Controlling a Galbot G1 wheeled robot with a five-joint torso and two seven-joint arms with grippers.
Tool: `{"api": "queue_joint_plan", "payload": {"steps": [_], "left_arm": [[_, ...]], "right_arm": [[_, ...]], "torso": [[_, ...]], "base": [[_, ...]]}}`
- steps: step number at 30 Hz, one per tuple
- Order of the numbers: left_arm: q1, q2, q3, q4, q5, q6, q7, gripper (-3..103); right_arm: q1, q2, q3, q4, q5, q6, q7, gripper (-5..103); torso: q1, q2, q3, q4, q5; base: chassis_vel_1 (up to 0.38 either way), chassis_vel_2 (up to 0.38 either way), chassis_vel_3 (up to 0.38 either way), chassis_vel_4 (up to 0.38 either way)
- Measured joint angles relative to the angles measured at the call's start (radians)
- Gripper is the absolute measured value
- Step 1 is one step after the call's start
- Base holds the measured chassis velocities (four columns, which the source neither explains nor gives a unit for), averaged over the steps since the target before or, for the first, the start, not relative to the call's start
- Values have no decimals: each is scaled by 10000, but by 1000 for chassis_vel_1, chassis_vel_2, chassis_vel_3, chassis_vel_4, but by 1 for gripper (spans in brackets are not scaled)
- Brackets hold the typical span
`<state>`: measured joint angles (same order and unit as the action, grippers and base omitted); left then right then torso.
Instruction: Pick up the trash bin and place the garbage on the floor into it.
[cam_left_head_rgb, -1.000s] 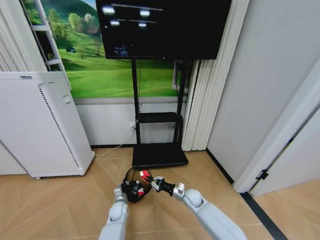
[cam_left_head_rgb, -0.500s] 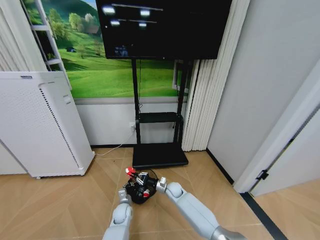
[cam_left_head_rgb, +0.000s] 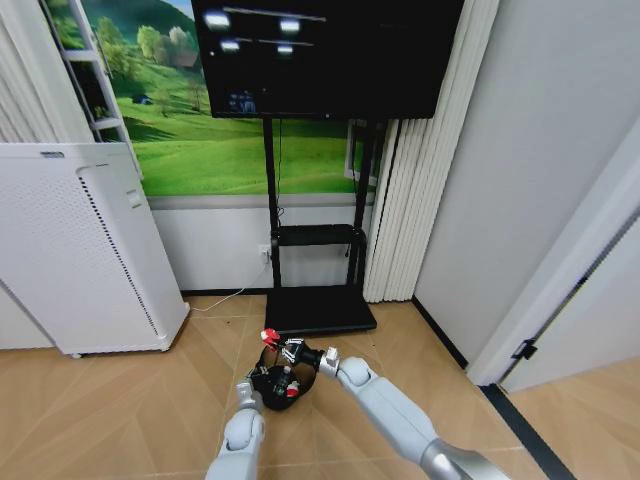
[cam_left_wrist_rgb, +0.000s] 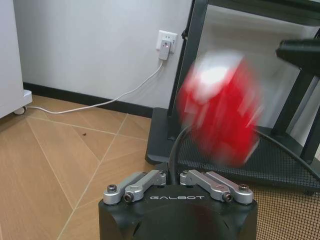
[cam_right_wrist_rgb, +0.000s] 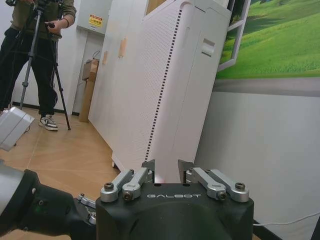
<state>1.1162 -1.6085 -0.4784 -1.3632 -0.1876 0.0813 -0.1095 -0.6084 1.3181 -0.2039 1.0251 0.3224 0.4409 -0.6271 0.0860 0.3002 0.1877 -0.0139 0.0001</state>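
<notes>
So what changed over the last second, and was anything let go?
The right gripper swung left from beside the trash bin to above it, carrying a red wrapper. Its jaws now stand apart, and the wrapper shows blurred over the bin's mouth, apparently just released. The left gripper kept hold of the bin. The floor and camera are unchanged.

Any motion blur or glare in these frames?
Left wrist view: a red-and-white wrapper is heavily smeared by motion above the black mesh bin, while wall outlet and floor stay sharp. Head view: ceiling lights reflect as glare spots on the dark TV screen; straight edges bow near the borders. Right wrist view: sharp, evenly lit.
</notes>
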Motion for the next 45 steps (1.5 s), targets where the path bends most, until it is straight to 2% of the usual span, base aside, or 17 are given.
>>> {"api": "queue_joint_plan", "payload": {"steps": [2,3,5,6,8,9,12,13,17,21,25,31,36,41,45], "left_arm": [[44,1,-12,-28,-2,6,1,6],[44,1,-12,-28,-2,6,1,6],[95,4,-53,-77,-2,6,-1,6],[95,4,-53,-77,-2,6,-1,6],[152,3,-62,-149,-3,7,0,6],[152,3,-62,-149,-3,7,0,6],[261,3,-130,-346,-5,6,1,6],[261,3,-130,-346,-5,6,1,6],[524,37,-214,-753,11,5,1,6],[618,66,-255,-861,88,-31,1,6],[761,87,-344,-983,251,-160,-5,6],[1018,58,-435,-1281,322,-244,-52,6],[1347,107,-512,-1592,389,-381,-134,6],[1657,232,-765,-1848,343,-537,-173,6],[2213,435,-1108,-2404,261,-963,-244,6]], "right_arm": [[4,23,63,-112,-115,93,16,35],[4,23,63,-112,-115,93,16,35],[32,62,134,-243,-273,205,98,46],[32,62,134,-243,-273,205,98,46],[35,114,212,-344,-425,326,216,57],[35,114,212,-344,-425,326,216,57],[-25,192,483,-451,-522,483,455,74],[-25,192,483,-451,-522,483,455,74],[-166,298,1121,-773,-658,708,762,95],[-250,305,1358,-811,-749,756,924,99],[-379,384,1941,-981,-1342,1109,1164,100],[-524,288,2215,-992,-1332,1162,1787,100],[-732,-114,2576,-1042,-880,1150,2313,100],[-883,-359,2823,-1178,-340,1141,2481,100],[-1258,-715,3253,-1209,313,1025,2656,100]], "torso": [[0,0,0,0,-2],[0,0,0,0,-2],[0,0,0,0,-1],[0,0,0,0,-1],[0,0,1,1,-1],[0,0,1,1,-1],[0,0,0,1,-2],[0,0,0,1,-2],[0,0,0,1,0],[0,0,0,0,-3],[0,0,0,2,-2],[0,0,0,1,-2],[0,0,0,-1,-2],[1,0,0,-1,-1],[0,0,0,4,-2]], "base": [[0,0,0,0],[0,0,0,0],[0,0,0,0],[0,0,0,0],[0,0,0,0],[0,0,0,0],[0,0,0,0],[0,0,0,0],[0,0,0,0],[0,0,0,0],[0,0,0,0],[0,0,0,0],[0,0,0,0],[0,0,0,0],[0,0,0,0]]}}
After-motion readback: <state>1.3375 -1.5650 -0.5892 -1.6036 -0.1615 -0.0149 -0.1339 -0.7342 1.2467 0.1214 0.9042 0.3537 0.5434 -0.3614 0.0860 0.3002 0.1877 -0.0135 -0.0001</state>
